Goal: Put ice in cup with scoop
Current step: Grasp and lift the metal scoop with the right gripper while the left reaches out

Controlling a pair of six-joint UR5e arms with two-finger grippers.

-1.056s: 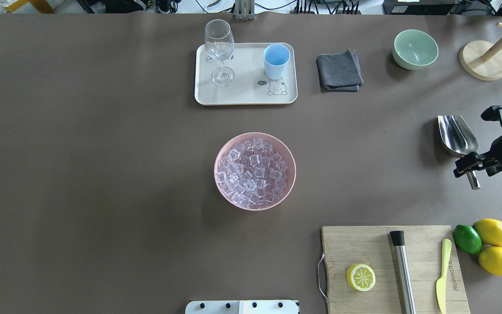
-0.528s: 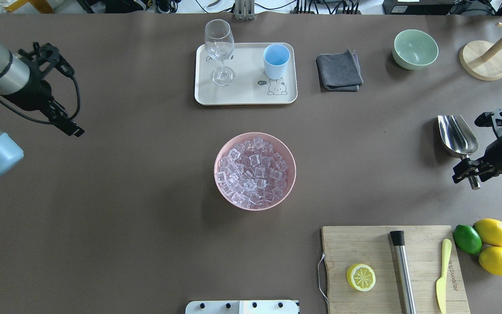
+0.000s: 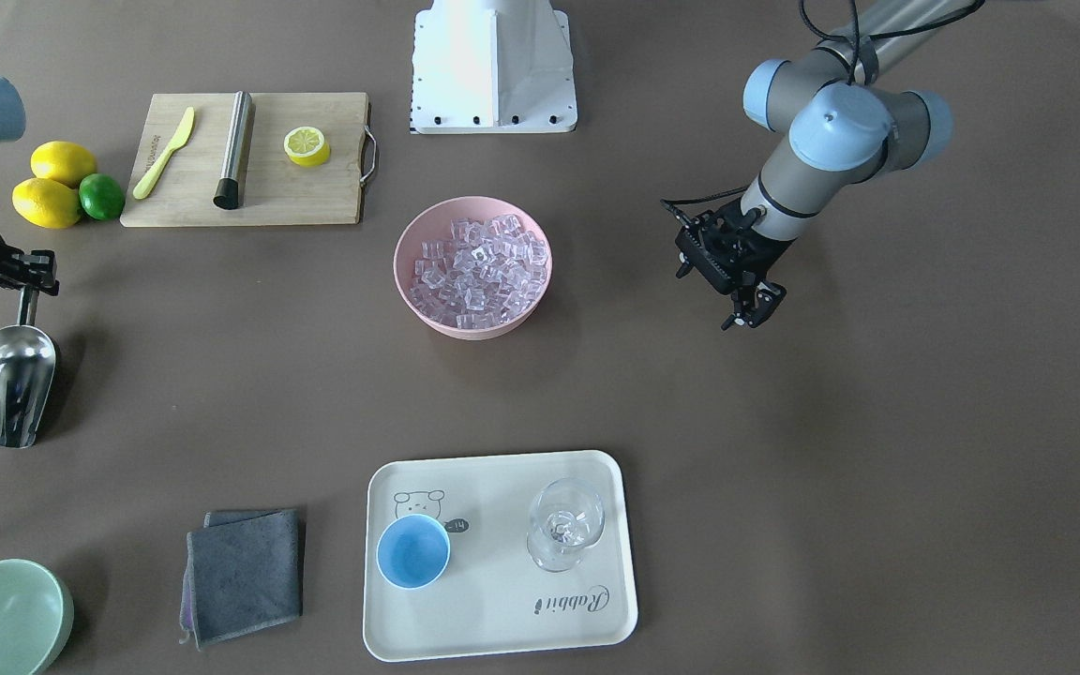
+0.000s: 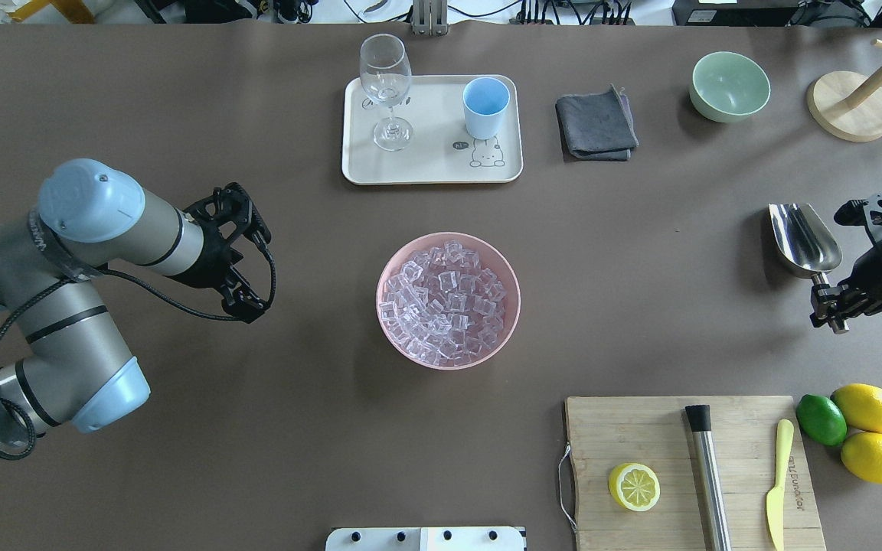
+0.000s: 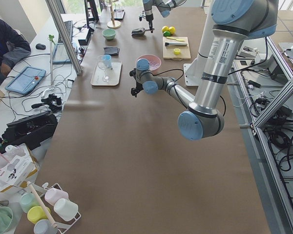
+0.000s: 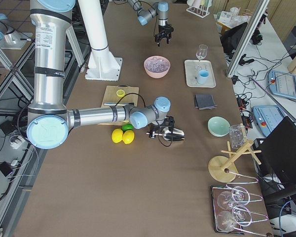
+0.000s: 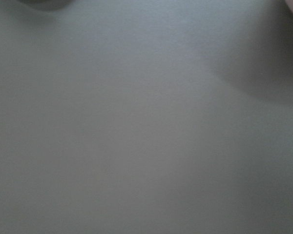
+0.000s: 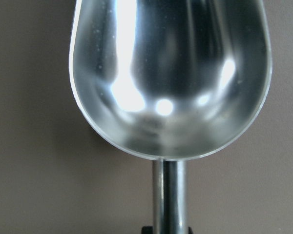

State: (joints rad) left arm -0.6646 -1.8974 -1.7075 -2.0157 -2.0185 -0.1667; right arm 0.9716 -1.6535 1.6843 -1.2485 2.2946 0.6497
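Observation:
The steel scoop [image 4: 802, 237] lies on the table at the far right, trough open upward; it fills the right wrist view [image 8: 171, 73]. My right gripper [image 4: 830, 302] is shut on its rod handle, low at the table. The ice [image 4: 445, 302] fills a pink bowl [image 4: 381, 310] at the table's middle. The light-blue cup [image 4: 485, 103] stands upright and empty on a white tray [image 4: 426, 168] at the far side. My left gripper [image 4: 249, 306] is open and empty, hanging above bare table left of the bowl.
A clear stemmed glass [image 4: 385, 76] stands on the tray beside the cup. A grey cloth [image 4: 596, 126] and pale green bowl [image 4: 729, 86] lie to the far right. A cutting board [image 4: 686, 467] with half lemon, steel cylinder and yellow knife sits near right, lemons and lime beside it.
My left arm has swung in from the left edge to a spot left of the pink bowl. My right gripper has closed in on the scoop's handle; the scoop has barely moved.

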